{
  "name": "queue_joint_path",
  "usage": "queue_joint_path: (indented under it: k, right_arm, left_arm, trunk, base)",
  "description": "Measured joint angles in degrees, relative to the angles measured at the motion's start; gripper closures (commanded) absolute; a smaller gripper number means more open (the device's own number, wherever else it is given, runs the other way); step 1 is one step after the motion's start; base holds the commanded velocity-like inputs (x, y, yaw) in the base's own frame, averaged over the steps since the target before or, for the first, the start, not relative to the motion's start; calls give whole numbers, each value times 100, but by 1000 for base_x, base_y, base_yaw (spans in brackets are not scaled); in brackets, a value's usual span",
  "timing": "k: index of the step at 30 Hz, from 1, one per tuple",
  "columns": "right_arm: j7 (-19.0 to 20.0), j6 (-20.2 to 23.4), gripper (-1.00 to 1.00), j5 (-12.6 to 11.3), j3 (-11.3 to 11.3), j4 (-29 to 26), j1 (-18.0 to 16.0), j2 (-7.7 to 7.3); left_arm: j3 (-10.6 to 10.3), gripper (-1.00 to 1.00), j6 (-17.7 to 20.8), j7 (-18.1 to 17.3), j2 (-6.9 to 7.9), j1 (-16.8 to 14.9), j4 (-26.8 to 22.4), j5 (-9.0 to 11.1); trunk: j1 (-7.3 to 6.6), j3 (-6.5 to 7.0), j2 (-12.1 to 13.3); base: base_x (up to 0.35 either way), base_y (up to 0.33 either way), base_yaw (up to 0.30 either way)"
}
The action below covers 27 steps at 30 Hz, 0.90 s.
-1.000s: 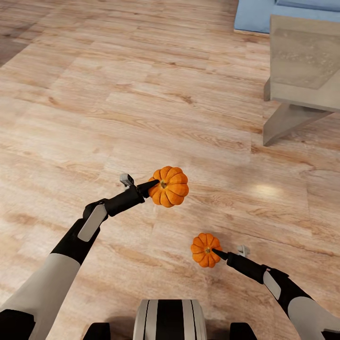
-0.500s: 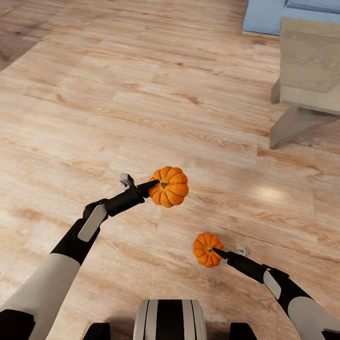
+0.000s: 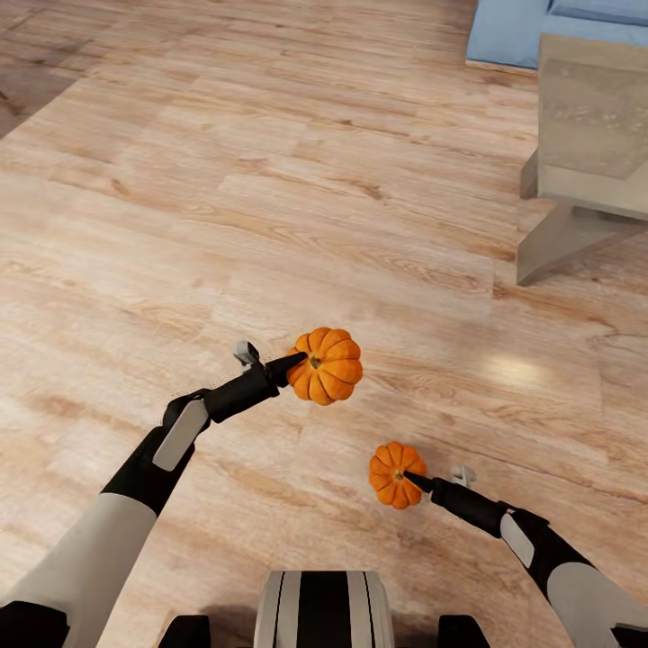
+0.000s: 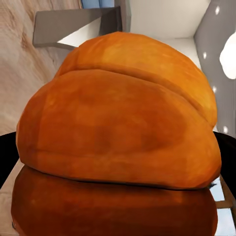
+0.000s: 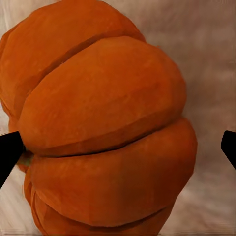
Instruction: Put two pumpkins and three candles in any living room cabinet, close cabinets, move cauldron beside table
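Two orange pumpkins hang above the wooden floor in the head view. The larger pumpkin (image 3: 328, 365) sits at the tip of my left gripper (image 3: 301, 361), which is shut on it. Lower and to the right, my right gripper (image 3: 409, 477) is shut on the smaller pumpkin (image 3: 393, 473). Close up, the left wrist view has the larger pumpkin (image 4: 118, 118) pressed between the dark fingers, and the right wrist view has the smaller pumpkin (image 5: 105, 123) with black fingertips (image 5: 10, 150) at either side. The cabinet, candles and cauldron are out of view.
A grey low table (image 3: 589, 193) with a slanted leg stands at the upper right, with a blue sofa (image 3: 504, 31) behind it. Light wooden floor (image 3: 225, 180) spreads ahead and to the left. My base (image 3: 322, 607) shows at the bottom.
The view has shifted, so the table and sofa sit farther right. My left arm with the larger pumpkin has dropped slightly. The right arm is about as before.
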Motion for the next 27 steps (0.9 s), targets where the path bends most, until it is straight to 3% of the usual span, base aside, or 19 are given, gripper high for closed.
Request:
queue_joint_path:
  k: [3, 12, 13, 14, 27]
  right_arm:
    - [10, -2, -100, 6, 2, 14, 1, 3]
    - [-8, 23, -100, -22, 18, 4, 2, 19]
    - [107, 35, -100, 361, -25, -62, -2, 18]
    - [182, 38, -100, 416, 12, -6, -2, 20]
    - [351, 52, -100, 453, 105, -28, 3, 5]
  left_arm:
    - [-5, 100, 1, 4, -87, 6, 5, 12]
    - [4, 100, 2, -8, -61, 7, -7, 7]
    - [4, 100, 4, -8, -62, 7, -7, 10]
    - [4, 100, 4, -7, -62, 7, -6, 13]
    - [-5, 100, 2, -1, -98, 7, -4, 5]
  trunk:
    - [0, 0, 0]
    - [-1, 2, 0]
    - [-2, 7, -1]
    - [-1, 11, 0]
    - [-1, -4, 0]
  base:
    - [0, 0, 0]
    - [0, 0, 24]
    - [0, 0, 146]
    - [0, 0, 66]
    - [0, 0, 91]
